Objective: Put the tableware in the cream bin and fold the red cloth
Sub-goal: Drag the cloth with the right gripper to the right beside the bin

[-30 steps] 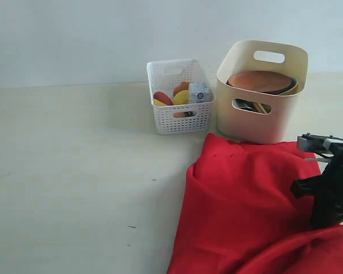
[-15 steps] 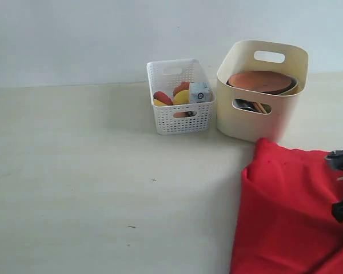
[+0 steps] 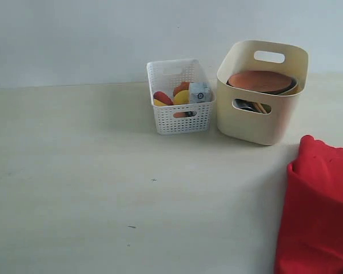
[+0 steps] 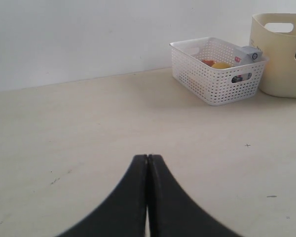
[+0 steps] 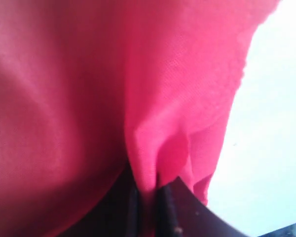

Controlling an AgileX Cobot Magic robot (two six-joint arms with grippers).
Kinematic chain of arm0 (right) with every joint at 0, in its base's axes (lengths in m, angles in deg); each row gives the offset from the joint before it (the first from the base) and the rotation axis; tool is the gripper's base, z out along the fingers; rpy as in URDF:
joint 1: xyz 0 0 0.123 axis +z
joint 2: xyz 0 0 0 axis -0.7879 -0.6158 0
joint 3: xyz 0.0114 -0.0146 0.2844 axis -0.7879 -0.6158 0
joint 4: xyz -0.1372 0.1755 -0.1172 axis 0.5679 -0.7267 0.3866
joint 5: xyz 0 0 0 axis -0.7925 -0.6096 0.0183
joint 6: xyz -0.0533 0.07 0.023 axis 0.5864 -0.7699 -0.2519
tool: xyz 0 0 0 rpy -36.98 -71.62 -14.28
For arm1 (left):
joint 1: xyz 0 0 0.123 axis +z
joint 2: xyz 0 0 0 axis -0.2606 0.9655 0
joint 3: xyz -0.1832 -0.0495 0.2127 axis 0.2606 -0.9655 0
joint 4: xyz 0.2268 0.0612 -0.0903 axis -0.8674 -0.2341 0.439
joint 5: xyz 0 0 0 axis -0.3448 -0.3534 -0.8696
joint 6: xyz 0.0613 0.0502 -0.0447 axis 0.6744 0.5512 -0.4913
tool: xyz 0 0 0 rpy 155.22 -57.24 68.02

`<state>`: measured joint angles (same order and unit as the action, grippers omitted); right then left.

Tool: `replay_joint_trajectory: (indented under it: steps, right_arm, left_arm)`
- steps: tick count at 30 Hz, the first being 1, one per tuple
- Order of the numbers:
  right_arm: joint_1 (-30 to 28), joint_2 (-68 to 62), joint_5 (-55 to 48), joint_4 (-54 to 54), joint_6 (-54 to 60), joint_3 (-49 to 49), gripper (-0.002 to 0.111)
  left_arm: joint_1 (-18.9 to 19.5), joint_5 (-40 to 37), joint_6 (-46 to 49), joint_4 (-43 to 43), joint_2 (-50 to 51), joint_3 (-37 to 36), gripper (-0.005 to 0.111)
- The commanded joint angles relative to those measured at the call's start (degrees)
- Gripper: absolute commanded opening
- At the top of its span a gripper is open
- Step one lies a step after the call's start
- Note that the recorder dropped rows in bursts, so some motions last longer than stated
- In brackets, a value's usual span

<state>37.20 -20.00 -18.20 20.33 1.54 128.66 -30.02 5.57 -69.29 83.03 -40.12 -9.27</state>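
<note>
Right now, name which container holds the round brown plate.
The tall cream smooth-walled plastic bin: the terracotta plate sits inside it. The smaller white lattice basket beside it holds food.

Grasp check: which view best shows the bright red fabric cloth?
Right wrist view: the right gripper pinches a fold of the bright red fabric cloth. Exterior view: a bunched heap, gripper unseen. Left wrist view: nothing.

A plain, pale grey-white wall (image 3: 74,34) fills the back of the scene and meets a broad cream tabletop (image 3: 74,171) along 1 straight, nearly level line. The tabletop is matte with faint streaks (2 small dark specks (image 3: 153,180) sit near its middle). Light is soft and even, casting only weak, blurred shadows on the surface.
</note>
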Motion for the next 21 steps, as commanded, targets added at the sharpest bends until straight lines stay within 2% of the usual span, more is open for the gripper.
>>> replay_joint_trajectory:
  steps: [1, 5, 11, 15, 21]
  right_arm:
    - [-3.5, 0.0, 1.7, -1.6, 2.5, 3.2, 0.0]
    - [-6.5, -1.4, 2.4, -4.7, 4.8, 7.7, 0.0]
    - [-10.3, -10.6, 2.1, -11.7, 12.5, 19.2, 0.0]
    - [-12.2, -17.7, 1.0, -19.5, 17.0, 30.2, 0.0]
    - [-13.7, -27.8, -5.0, -20.9, 17.5, 49.7, 0.0]
  left_arm:
    - [0.2, 0.4, 0.2, 0.0, -0.3, -0.2, 0.0]
    - [0.2, 0.4, 0.2, 0.0, -0.3, -0.2, 0.0]
    - [0.2, 0.4, 0.2, 0.0, -0.3, -0.2, 0.0]
    - [0.2, 0.4, 0.2, 0.0, -0.3, -0.2, 0.0]
    - [0.2, 0.4, 0.2, 0.0, -0.3, -0.2, 0.0]
